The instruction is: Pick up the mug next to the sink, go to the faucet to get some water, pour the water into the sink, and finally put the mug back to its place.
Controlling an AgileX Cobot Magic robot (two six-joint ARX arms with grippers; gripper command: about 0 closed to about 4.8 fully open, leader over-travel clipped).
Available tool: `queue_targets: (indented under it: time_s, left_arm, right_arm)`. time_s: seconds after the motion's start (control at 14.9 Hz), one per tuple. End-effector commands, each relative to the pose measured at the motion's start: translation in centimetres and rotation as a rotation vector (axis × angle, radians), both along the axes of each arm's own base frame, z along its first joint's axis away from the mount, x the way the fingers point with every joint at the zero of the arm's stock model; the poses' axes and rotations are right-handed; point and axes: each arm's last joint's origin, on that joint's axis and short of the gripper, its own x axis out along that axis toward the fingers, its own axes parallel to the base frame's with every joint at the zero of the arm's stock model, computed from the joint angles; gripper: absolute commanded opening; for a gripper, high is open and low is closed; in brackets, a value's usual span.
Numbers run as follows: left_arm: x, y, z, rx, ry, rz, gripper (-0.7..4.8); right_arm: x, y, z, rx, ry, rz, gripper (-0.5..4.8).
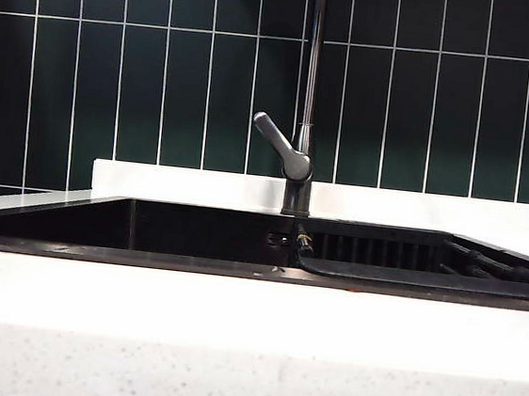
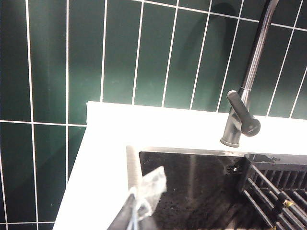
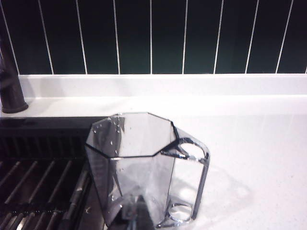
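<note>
The white desk (image 1: pixel 233 318) fills the near part of the exterior view, and neither arm shows there. Behind it the sink (image 1: pixel 148 228) runs as a black basin from 9 o'clock to 3 o'clock. Its ribbed rack (image 1: pixel 382 253) takes the half on the 3 o'clock side.

The faucet (image 1: pixel 302 155) stands at the sink's far rim, about the middle of that view. Its dark base sits on the rim and its thin pipe goes straight up toward 12 o'clock and out of sight. Its lever slants up from the pipe toward 10 o'clock. Behind it come a low white ledge (image 1: pixel 190 185) and then the dark green tiled wall (image 1: pixel 164 74).

The mug (image 3: pixel 139 163) stands upright on the desk just beside the rack end of the sink, at the 3 o'clock edge of the exterior view. It is clear and faceted, with small droplets on its walls and its handle turned away from the sink.

The right tool (image 3: pixel 141 215) shows only as a dark tip low against the near wall of the mug. It is drawn narrow, and I cannot tell whether it touches the glass.

The left tool (image 2: pixel 132 211) hangs over the sink's near corner on the 9 o'clock side, well apart from the faucet. Only a dark tip and a clear glinting piece (image 2: pixel 152 184) on it are in sight. It too is drawn narrow, with the clear piece held.
</note>
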Motion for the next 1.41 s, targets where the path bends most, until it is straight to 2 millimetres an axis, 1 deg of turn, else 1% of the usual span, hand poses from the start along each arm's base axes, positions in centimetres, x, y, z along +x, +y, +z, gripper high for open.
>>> queue_targets:
  time_s: [0.07, 0.2, 0.34, 0.6, 1.41]
  left_arm:
    - [-0.5, 0.3, 0.2, -0.01, -0.022, 0.021, -0.05]
    - [-0.8, 0.9, -0.4, 0.005, 0.023, 0.075, -0.05]
    - [-0.7, 1.4, -1.0, 0.035, 0.078, 0.065, -0.05]
    - [-0.6, 2.2, -1.3, 0.046, 0.102, 0.1, -0.05]
    - [-0.6, 2.2, -1.4, 0.047, 0.111, 0.098, -0.05]
  right_arm:
    - [0.0, 0.0, -0.1, 0.001, 0.0, 0.001, -0.05]
    - [0.0, 0.0, -0.2, 0.001, 0.001, 0.001, -0.05]
    - [0.0, 0.0, -0.2, 0.001, 0.002, 0.001, -0.05]
    - [0.0, 0.0, -0.2, 0.001, 0.004, 0.001, -0.05]
    - [0.0, 0.0, -0.2, 0.001, 0.005, 0.001, -0.05]
